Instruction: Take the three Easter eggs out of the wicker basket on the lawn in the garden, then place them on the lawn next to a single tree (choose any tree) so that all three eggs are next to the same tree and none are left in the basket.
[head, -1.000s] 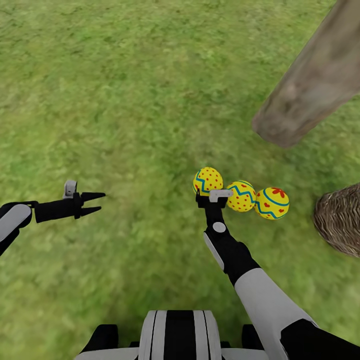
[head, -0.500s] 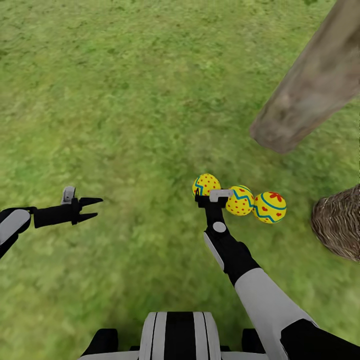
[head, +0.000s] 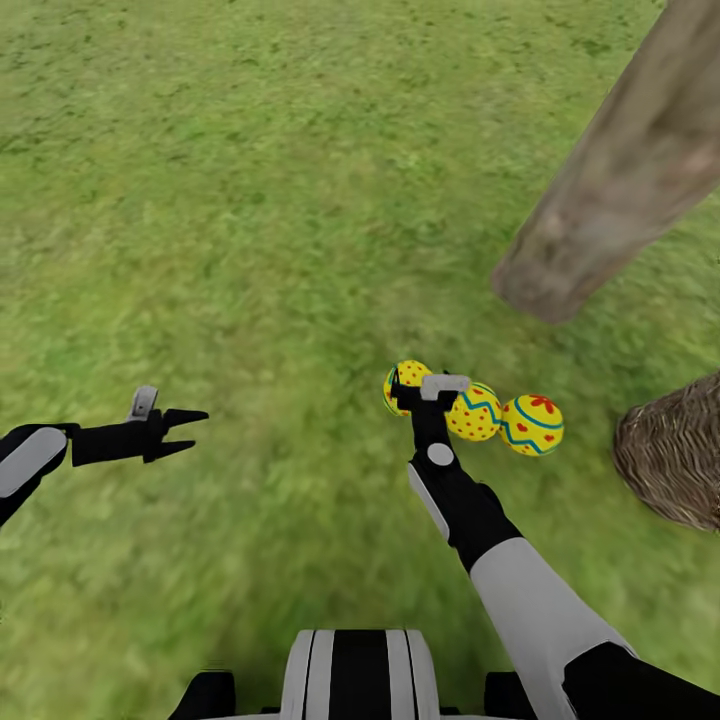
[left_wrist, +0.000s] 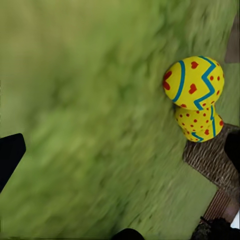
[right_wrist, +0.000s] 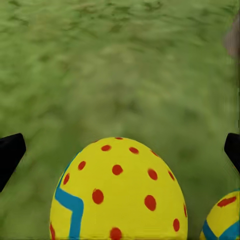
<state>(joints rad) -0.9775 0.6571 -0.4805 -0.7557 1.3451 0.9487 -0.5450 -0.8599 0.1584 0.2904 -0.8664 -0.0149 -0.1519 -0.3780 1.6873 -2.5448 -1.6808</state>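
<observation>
Three Easter eggs (head: 475, 410) lie in a short row on the lawn (head: 250, 200), out of the wicker basket (head: 675, 455) and a little way short of the foot of the tree (head: 610, 190), whose pale trunk leans across the upper right of the head view. The red-dotted egg (head: 405, 378) sits at the left end, the zigzag one (head: 478, 412) in the middle a small gap away from it, and the flower-topped one (head: 532, 424) at the right end, nearest the basket. The right gripper (head: 415, 392) is down at the dotted egg, and its wrist camera shows that egg (right_wrist: 119, 192) sitting between the two black fingertips (right_wrist: 10, 155), which stand wide apart at the edges of the frame and do not touch it. The left gripper (head: 192, 431) hangs well off to the left over bare grass, its fingers parted (a wide gap, nothing between them). From its wrist camera three eggs (left_wrist: 194, 82) appear stacked one behind the other, with the basket's weave (left_wrist: 210, 160) beyond.
</observation>
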